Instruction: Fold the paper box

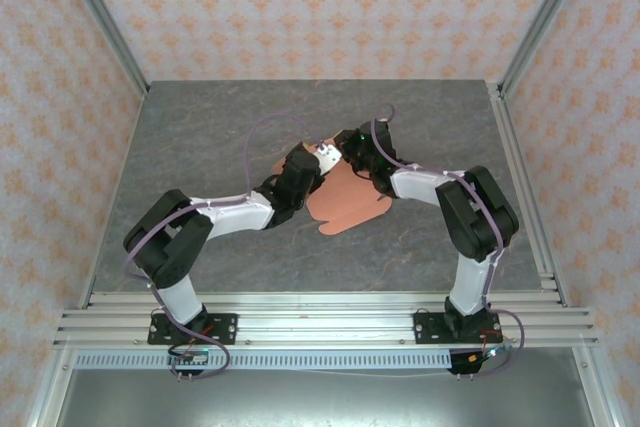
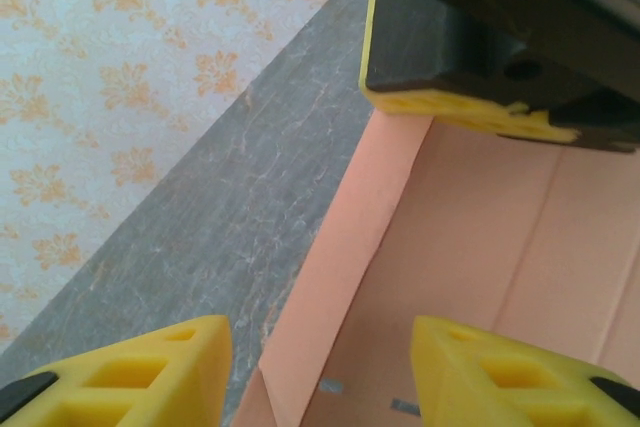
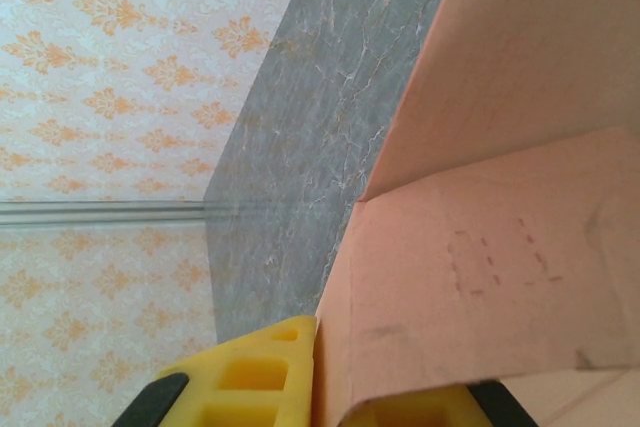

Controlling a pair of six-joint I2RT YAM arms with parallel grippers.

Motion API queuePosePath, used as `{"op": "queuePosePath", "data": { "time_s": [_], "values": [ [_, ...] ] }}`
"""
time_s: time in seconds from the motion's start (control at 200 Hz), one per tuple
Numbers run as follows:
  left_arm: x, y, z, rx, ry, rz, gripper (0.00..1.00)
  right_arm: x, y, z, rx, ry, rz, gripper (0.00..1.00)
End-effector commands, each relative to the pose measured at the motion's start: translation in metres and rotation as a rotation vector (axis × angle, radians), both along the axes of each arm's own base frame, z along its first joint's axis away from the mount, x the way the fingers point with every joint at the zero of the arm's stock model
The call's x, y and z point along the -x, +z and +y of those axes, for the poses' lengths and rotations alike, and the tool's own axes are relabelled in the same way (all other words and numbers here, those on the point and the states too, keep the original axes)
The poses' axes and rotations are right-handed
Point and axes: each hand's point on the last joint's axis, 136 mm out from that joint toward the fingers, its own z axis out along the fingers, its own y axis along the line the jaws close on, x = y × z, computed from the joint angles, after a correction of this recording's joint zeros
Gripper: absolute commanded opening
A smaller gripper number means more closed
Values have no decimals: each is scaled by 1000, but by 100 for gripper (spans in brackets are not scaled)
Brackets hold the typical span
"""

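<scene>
Paper box (image 1: pixel 352 203) sits mid-counter (image 1: pixel 200 137), between the two arms and about centred left to right. It is partly folded. The salmon card lies flat with rounded tabs toward the near side, and one side wall is raised at the far end under the grippers.

Left gripper (image 2: pixel 320 379) comes in from the left with jaws partway apart, straddling the raised wall. One yellow finger (image 2: pixel 150 367) is outside it over the counter, the other over the inner panel. Gaps show on both sides, so it is not gripping.

Right gripper (image 3: pixel 330 402) comes in from the right, jaws narrow, pinched on the edge of a card flap with dashed slot marks (image 3: pixel 495 257). In the left wrist view its yellow pad sits at the far end of the raised wall.
</scene>
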Motion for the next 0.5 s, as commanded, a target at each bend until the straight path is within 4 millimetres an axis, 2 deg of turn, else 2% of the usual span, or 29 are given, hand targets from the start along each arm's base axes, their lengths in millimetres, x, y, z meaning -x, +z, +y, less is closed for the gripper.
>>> {"op": "queuePosePath", "data": {
  "time_s": [0.0,0.265,0.37,0.455,0.495],
  "values": [
    [-13,10,-5,-33,15,-45,49,4,-16,0,11,8,19,11],
    [-20,-5,-8,-99,9,-28,48,4,-15,2,4,18,17,11],
    [-24,-7,-9,-122,19,-32,36,4,-16,3,-4,19,18,11],
    [-27,-9,-9,-138,23,-35,22,5,-18,3,-5,21,23,11],
    [-28,-9,-8,-144,25,-42,21,5,-19,3,-5,20,23,11]
  ]
}}
